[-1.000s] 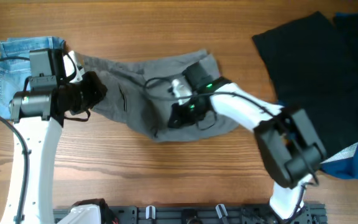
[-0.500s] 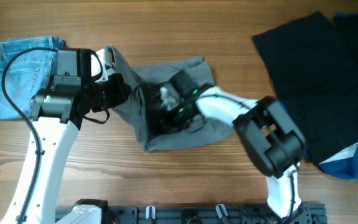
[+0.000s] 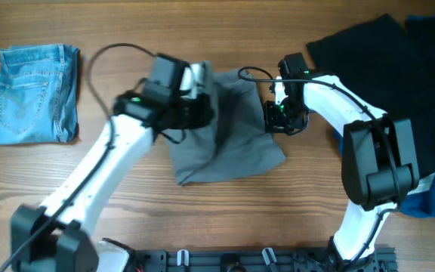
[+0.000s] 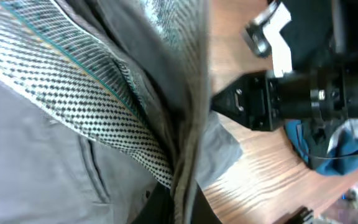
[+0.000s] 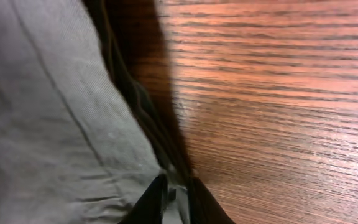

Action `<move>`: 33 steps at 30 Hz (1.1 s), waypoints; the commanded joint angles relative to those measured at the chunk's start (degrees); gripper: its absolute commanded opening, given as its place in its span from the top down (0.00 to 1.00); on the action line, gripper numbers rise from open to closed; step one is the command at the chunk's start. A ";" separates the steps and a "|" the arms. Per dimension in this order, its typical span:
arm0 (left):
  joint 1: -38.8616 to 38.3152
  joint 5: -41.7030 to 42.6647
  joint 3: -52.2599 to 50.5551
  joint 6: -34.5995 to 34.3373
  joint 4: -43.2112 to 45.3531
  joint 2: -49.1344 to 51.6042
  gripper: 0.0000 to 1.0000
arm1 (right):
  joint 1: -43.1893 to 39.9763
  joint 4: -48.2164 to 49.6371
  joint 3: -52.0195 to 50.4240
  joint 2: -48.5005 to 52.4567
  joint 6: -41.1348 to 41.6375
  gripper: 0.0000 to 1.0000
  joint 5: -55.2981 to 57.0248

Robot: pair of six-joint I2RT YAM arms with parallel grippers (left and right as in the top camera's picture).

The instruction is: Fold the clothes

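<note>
My left gripper (image 3: 196, 113) is clamped on the grey shorts (image 3: 232, 147). In the left wrist view the cloth runs down into the narrow gap between my dark fingertips at the bottom edge. The fold I hold hangs bunched in front of that camera, with the plain grey face on one side and the pale dotted lining (image 4: 73, 93) turned outward on the other. From above, this held part is raised over the upper left of the shorts and reaches across toward their middle.

My right gripper (image 3: 276, 121) sits at the right edge of the shorts, with its fingers drawn close together. In the right wrist view the dark hem of the shorts runs straight in between them, so they pinch that edge. Bare wooden table (image 5: 278, 93) lies just to the right of the hem.

The shorts lie near the middle of the table as a compact, roughly square heap, between my two grippers. The lower part is flat on the wood.

A folded light-blue denim garment (image 3: 29, 94) lies well apart at the far left. A large black cloth (image 3: 384, 75) covers the right side, near my right arm. A bit of blue cloth (image 3: 429, 202) shows at its lower edge.
</note>
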 commanded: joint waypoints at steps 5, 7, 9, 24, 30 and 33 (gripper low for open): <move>-10.93 1.73 1.01 -6.10 11.06 8.79 0.58 | 0.44 -0.09 0.17 -0.37 -0.94 0.82 1.36; -10.12 0.39 1.03 -5.62 13.55 8.66 0.43 | 0.44 -1.84 0.17 -0.37 -0.92 0.76 1.38; -5.92 0.02 1.03 -5.62 16.11 7.72 0.43 | -0.02 -4.22 0.20 -0.48 0.83 0.75 3.06; 12.37 -6.43 1.01 -5.66 26.80 27.02 0.21 | 1.27 -2.75 -1.01 -20.79 -3.17 0.63 -16.26; 12.37 -6.47 1.01 -5.64 6.80 28.59 0.18 | 4.72 -2.54 -12.90 -12.33 -1.03 0.61 -10.49; 12.37 -6.43 1.01 -5.66 -8.17 28.59 0.16 | 2.78 -2.75 -15.04 -11.54 3.52 0.55 1.11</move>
